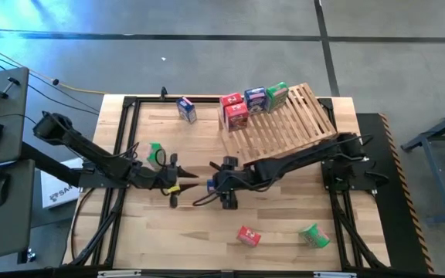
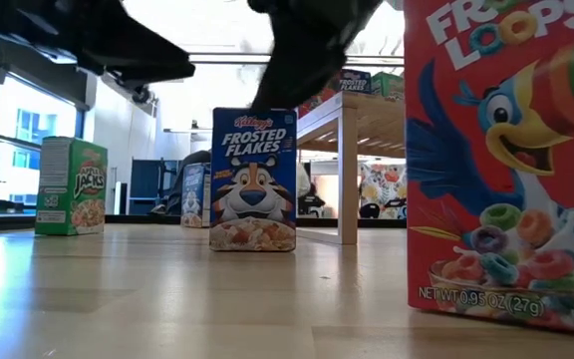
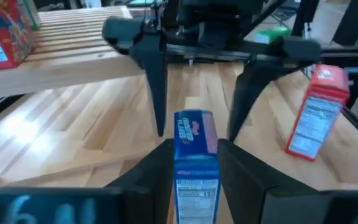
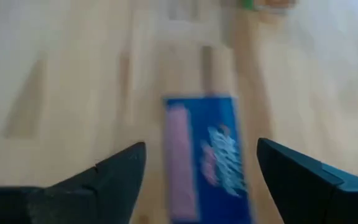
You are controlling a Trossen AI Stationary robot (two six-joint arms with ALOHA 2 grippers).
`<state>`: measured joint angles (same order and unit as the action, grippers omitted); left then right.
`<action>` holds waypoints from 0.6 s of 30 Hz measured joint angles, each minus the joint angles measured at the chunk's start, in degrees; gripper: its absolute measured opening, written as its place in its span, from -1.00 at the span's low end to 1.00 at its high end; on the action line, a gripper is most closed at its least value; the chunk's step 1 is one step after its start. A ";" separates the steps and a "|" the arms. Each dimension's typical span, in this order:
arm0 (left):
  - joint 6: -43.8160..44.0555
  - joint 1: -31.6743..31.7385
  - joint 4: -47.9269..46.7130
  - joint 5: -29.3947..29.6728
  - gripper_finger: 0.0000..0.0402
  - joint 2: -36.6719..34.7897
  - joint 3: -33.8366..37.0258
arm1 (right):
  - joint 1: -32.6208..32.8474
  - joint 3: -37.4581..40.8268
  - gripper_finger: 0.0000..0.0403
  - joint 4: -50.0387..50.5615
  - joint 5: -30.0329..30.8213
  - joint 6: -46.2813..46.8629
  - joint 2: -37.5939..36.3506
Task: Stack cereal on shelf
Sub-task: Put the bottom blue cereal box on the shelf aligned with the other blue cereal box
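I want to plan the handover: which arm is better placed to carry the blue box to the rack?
Right. The right gripper, jaws open, faces the blue box that stands at mid-table, and the rack lies on the right arm's side.

The surface (image 1: 176,232) is pale planked wood with a soft sheen, framed in matt black metal. At about 1 o'clock, the shelf (image 1: 300,127) is light wooden slats. The cereal boxes (image 2: 254,179) are glossy printed cardboard. Both grippers, left gripper (image 3: 194,155) and right gripper (image 4: 201,177), look like dull black plastic
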<state>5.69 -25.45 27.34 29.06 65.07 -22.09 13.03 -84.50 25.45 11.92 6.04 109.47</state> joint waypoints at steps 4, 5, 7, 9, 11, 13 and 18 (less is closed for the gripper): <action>-1.68 -0.88 0.17 0.20 -0.50 -0.50 0.02 | -0.66 0.03 0.49 0.66 -2.23 1.04 0.62; -2.36 -0.88 0.73 0.43 -0.52 -0.54 0.07 | -0.76 0.00 0.49 1.30 -2.31 1.17 0.70; -2.83 -0.83 1.21 0.52 -0.54 -0.56 -0.02 | -1.09 0.08 0.48 1.97 -2.69 1.66 0.75; -3.25 -0.74 1.37 1.21 -0.56 -0.56 0.02 | -1.47 0.04 0.44 1.47 -3.94 1.74 1.03; -3.36 -0.74 1.57 1.37 -0.57 -0.60 0.01 | -1.59 0.08 0.37 1.69 -4.47 1.93 1.18; -3.44 -0.74 1.45 1.55 -0.59 -0.60 0.02 | -1.82 0.08 0.29 1.44 -5.09 1.93 1.23; -3.86 -0.74 1.32 1.57 -0.61 -0.60 0.02 | -1.81 0.08 0.06 1.16 -6.73 1.60 1.23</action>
<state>1.83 -26.20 28.67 30.63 64.47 -22.06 11.22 -84.42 26.61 5.19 7.64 110.69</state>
